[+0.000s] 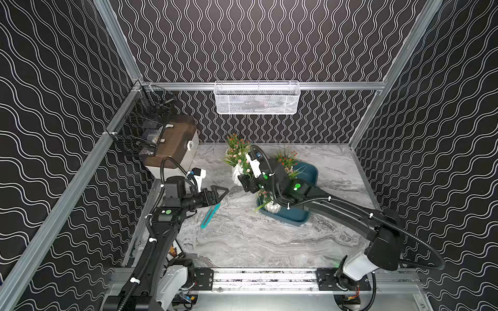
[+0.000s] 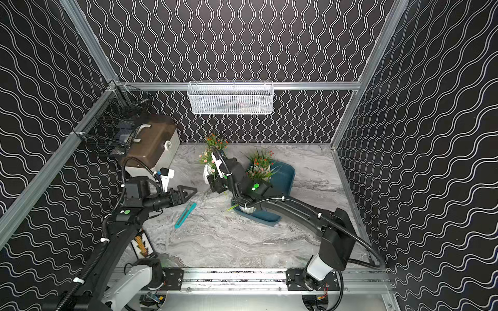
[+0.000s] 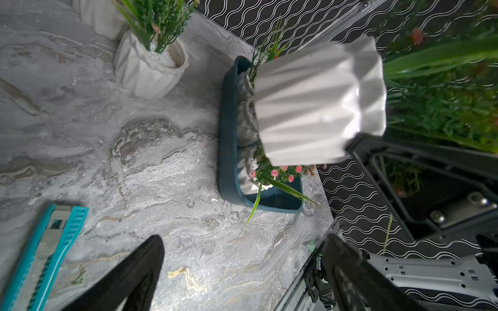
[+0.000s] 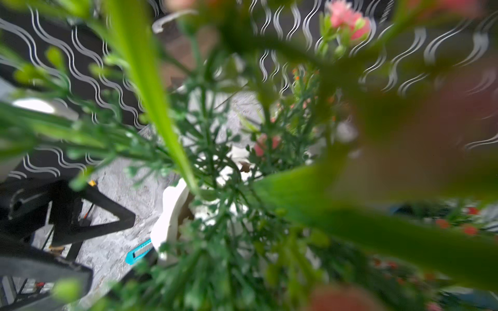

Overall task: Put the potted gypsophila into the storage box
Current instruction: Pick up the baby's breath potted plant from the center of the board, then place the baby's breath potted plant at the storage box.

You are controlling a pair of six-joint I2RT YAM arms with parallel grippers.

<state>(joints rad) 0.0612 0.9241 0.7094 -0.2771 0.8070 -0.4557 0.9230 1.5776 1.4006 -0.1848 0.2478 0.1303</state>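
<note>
- Potted gypsophila point(image 2: 215, 141) is my cargo. With 12 o'clock at the back wall, none of it sits nearest me. At 8 o'clock there is only a teal utility knife point(image 1: 210, 215), which is no part of this job.
- Just beyond the knife, at 9 o'clock, my left gripper point(image 1: 223, 194) hangs wide open and empty. I judge it is parked aside so the other arm has a free lane.
- At the centre, the storage box point(image 1: 308, 175) lies skewed on the marble table point(image 1: 242, 242). A pink-flowered pot point(image 1: 272, 208) stands at its near end and a red-flowered pot point(image 1: 288, 161) at its far end. That leaves the right side free, I think, for the next one.
- My right arm reaches across the box to 10 o'clock, where the right gripper point(image 1: 244, 183) has the carried pot point(image 3: 318, 102). In the left wrist view one finger point(image 3: 377, 146) bears on its rim and the pot hangs clear of the table, about upright. Held so, the foliage is up and the base is ready to set down. The right wrist view is smothered in leaves, so I cannot read the jaw gap there.
- Farther, at 11 o'clock, the standing pot point(image 3: 149, 70) and the rear pot point(image 3: 101, 18) wait on the table.
- Farthest are a brown-lidded white box point(image 1: 175, 145) at 10 o'clock and a white mesh basket point(image 1: 257, 98) on the wall at 12.
</note>
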